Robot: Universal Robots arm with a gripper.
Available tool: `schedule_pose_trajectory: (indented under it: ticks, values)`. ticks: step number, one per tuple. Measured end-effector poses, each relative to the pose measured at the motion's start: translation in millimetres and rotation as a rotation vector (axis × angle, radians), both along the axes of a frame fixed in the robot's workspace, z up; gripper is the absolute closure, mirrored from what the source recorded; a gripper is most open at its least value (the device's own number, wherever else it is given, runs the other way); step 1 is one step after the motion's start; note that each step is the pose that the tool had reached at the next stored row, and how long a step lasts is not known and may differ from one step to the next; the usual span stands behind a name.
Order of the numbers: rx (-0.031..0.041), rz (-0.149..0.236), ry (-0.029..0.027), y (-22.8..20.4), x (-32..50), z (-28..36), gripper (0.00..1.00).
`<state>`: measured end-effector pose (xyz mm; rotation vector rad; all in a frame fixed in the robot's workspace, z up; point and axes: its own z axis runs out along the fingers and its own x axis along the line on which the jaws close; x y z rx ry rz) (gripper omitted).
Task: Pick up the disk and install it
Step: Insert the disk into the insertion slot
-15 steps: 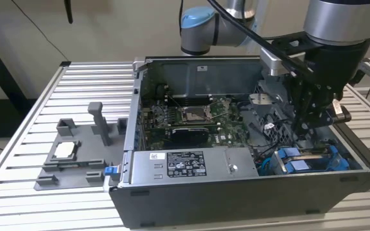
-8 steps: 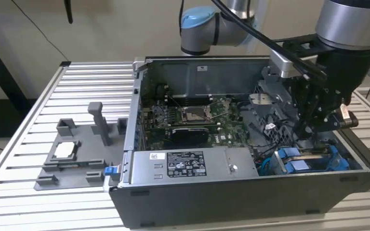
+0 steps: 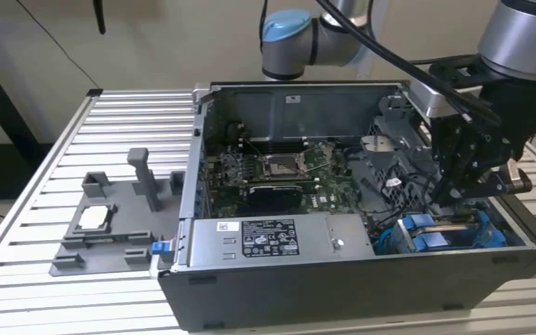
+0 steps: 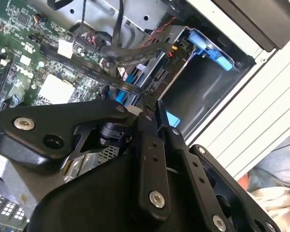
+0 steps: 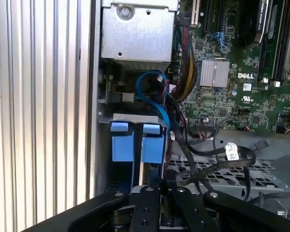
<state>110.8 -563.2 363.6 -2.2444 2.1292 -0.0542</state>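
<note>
You have white printed lettering on the green motherboard (image 5: 222,104) in the first wrist view, a black-and-white sticker (image 3: 268,239) on the long grey metal box (image 3: 338,234) in the exterior view, its print too small to read, a white tag (image 5: 232,152) on a black cable (image 5: 253,155), markings illegible.

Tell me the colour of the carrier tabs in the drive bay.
Bright blue; the carrier tabs show best in the first wrist view, just ahead of the gripper.

One open grey metal computer case (image 3: 361,279) sits on one ribbed table (image 3: 26,230), with one grey plastic fixture (image 3: 109,230), one black gripper (image 3: 463,192) and several blue plastic carrier tabs (image 5: 135,140).
</note>
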Motion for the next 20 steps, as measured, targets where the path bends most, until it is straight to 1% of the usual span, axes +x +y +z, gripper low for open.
schedule_pose_trajectory:
  ticks: [2,3,5,7,9,16,20]
  values:
    - [0.0097,0.0,0.0042,-1.5,3.4,-1.0,0.84]
    - [0.0141,0.0,0.0054,-2.3,4.7,-1.5,0.84]
    - [0.024,0.0,0.0068,-4.1,7.1,-2.9,0.84]
    - [0.0304,0.0,0.0078,-5.8,8.5,-3.9,0.84]
    - [0.0318,0.0,0.0088,-6.9,9.7,-4.5,0.84]
    - [0.032,-0.001,0.009,-7.0,10.1,-4.9,0.84]
    - [0.0364,-0.001,0.0092,-7.3,11.1,-7.2,0.84]
